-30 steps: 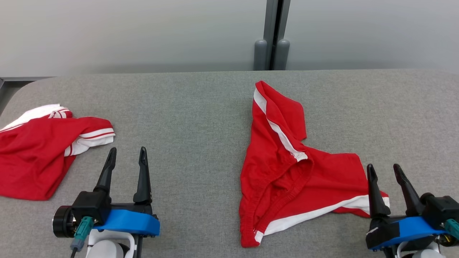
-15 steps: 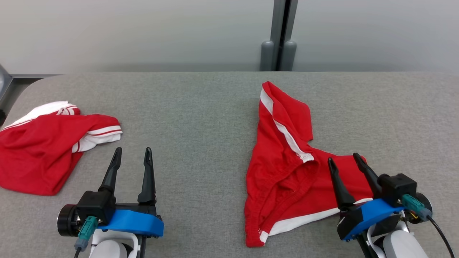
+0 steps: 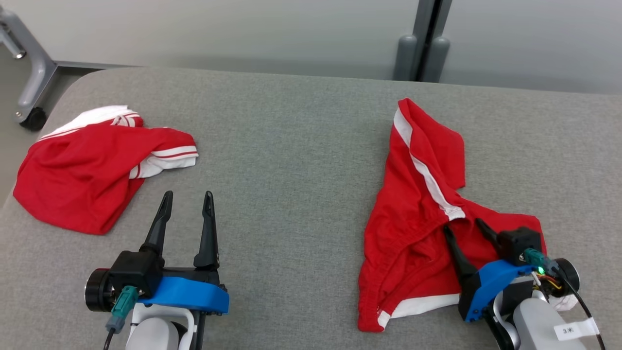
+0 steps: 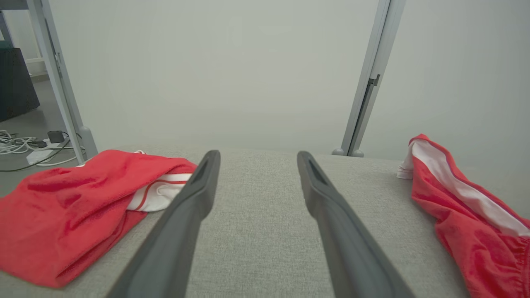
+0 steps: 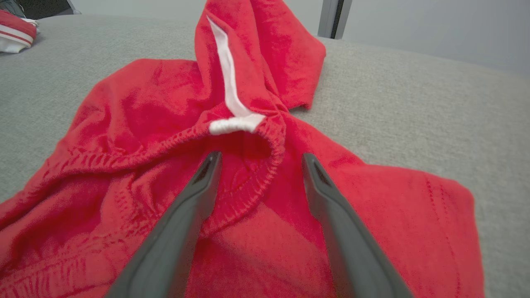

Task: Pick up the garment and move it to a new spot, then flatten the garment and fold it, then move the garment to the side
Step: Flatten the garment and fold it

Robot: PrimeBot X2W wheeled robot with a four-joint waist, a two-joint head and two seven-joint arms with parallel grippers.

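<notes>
A crumpled pair of red shorts with white side stripes, the garment (image 3: 418, 209), lies on the right half of the grey table (image 3: 291, 146). My right gripper (image 3: 463, 227) hovers open just over its lower right part, fingers pointing at the gathered elastic waistband (image 5: 248, 140); the right wrist view shows the gripper (image 5: 258, 159) with nothing between its fingers. My left gripper (image 3: 188, 197) stands open over bare table at the lower left. In the left wrist view the gripper (image 4: 256, 155) has the garment (image 4: 463, 207) off to its right.
A second red and white garment (image 3: 92, 165) lies bunched near the table's left edge, seen close in the left wrist view (image 4: 74, 203). A grey post (image 3: 420, 48) rises behind the table. A wheeled frame leg (image 3: 29, 63) stands on the floor at the far left.
The camera has swung left, shifting the whole scene right. My right gripper has moved forward and inward over the shorts toward the waistband. The left gripper has moved a little.
</notes>
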